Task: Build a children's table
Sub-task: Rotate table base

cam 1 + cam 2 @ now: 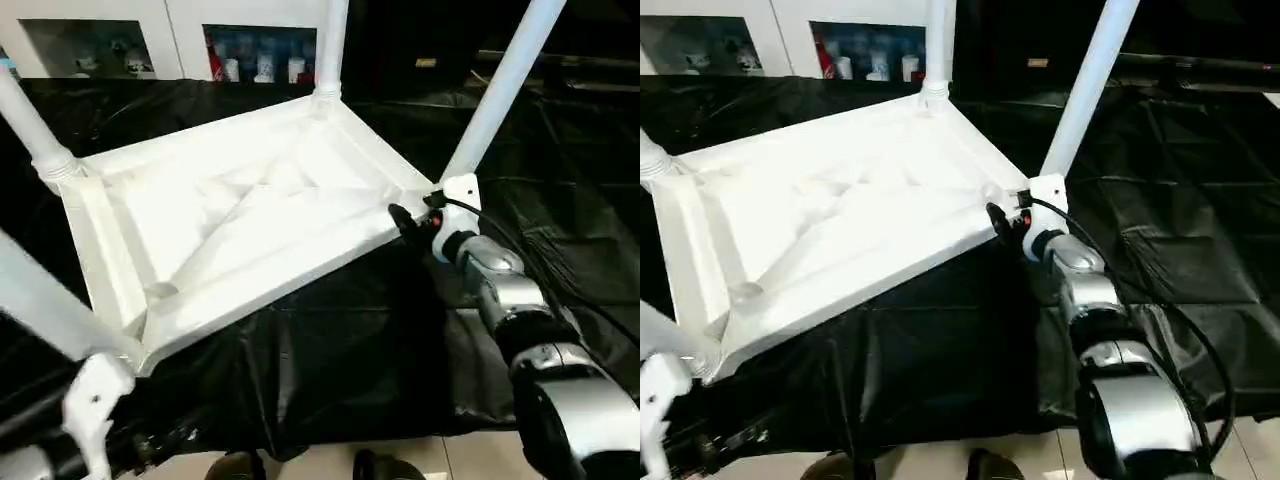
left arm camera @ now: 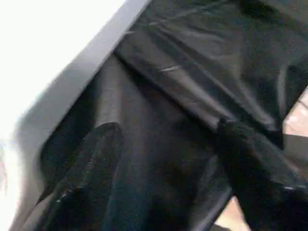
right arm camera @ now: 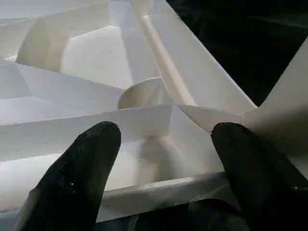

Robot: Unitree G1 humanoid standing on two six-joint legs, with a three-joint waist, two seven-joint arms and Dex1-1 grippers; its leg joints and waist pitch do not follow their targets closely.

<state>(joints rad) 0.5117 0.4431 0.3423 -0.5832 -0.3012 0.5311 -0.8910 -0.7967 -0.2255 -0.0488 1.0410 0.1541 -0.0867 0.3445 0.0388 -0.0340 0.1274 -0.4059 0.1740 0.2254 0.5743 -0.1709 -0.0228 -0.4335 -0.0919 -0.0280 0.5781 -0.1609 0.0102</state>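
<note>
I see the children's table (image 1: pixel 240 220) inverted on black cloth (image 1: pixel 340 350); right gripper (image 3: pixel 163 139) spread at its corner, left gripper (image 2: pixel 163 144) spread, empty

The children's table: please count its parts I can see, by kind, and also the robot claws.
White table top, underside up: 1
White legs standing in its corner sockets: 4
Black-fingered claws, left claw and right claw: 2
Total: 7
</note>
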